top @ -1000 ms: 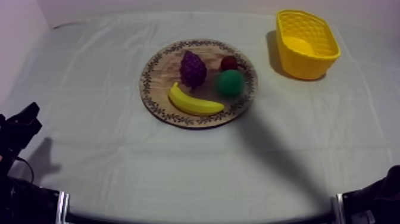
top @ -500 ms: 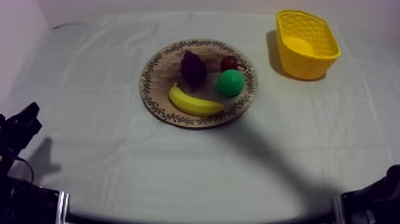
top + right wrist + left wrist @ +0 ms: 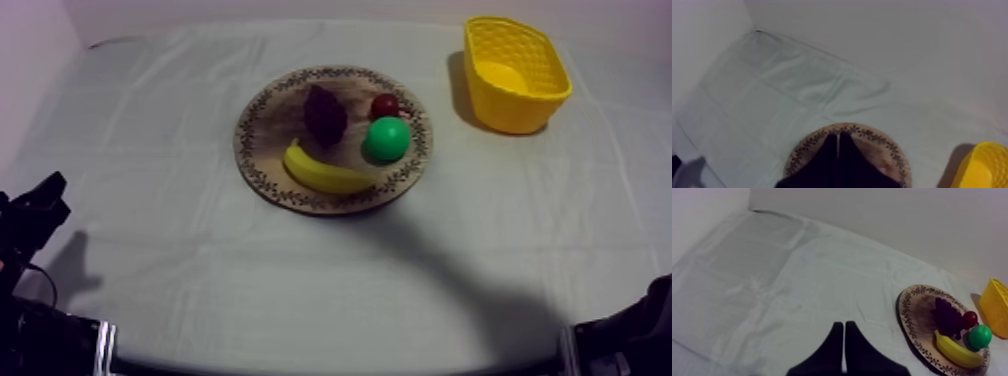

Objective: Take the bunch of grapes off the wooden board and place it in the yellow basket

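The dark purple bunch of grapes (image 3: 325,113) lies on the round wooden board (image 3: 262,150) at mid-table, left of a small red fruit (image 3: 385,104). The left wrist view has the grapes (image 3: 947,315) on the board (image 3: 912,313) far off to the side of my left gripper (image 3: 844,324), whose fingers lie together as a narrow wedge, shut on nothing. That gripper (image 3: 50,198) is held up at the table's left edge. My right gripper (image 3: 838,132), also a shut wedge, hangs high in front of the board. The yellow basket (image 3: 515,75) stands at the back right.
A banana (image 3: 325,175) and a round green fruit (image 3: 388,138) share the board with the grapes. Part of my right arm (image 3: 630,335) is at the lower right edge, and its broad shadow falls on the cloth in front of the board.
The shadow on the cloth in front of the board has spread and shifted left towards the board's front rim. My left arm has not moved, and the fruit lies as before.
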Controlling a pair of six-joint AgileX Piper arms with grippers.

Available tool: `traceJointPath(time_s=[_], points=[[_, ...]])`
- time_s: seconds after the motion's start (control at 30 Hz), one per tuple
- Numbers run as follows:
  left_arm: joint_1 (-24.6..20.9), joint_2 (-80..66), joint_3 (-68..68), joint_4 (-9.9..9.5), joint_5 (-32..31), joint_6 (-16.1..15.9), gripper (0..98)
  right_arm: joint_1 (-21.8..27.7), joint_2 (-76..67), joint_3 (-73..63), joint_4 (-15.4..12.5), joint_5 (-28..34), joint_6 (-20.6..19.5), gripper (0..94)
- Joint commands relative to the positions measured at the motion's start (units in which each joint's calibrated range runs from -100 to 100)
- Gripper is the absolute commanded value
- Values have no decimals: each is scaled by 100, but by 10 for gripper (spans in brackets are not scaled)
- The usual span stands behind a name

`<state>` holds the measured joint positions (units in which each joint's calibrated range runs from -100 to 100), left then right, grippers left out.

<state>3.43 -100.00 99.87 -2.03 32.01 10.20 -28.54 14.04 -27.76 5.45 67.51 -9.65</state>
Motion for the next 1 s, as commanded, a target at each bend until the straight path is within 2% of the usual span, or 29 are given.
traceJointPath(time_s=[0.0,0.3,0.43,0.6,0.97], points=[[1,0,2,1,0,-1,1,-7,79,-274,-52,567,-166,3],[1,0,2,1,0,-1,1,-7,475,-1230,-193,2056,-761,3],[1,0,2,1,0,-1,1,-28,661,-1617,-201,2510,-870,4],[1,0,2,1,0,-1,1,-56,800,-1780,-113,2637,-918,4],[1,0,2,1,0,-1,1,-37,809,-1364,-39,2341,-912,6]])
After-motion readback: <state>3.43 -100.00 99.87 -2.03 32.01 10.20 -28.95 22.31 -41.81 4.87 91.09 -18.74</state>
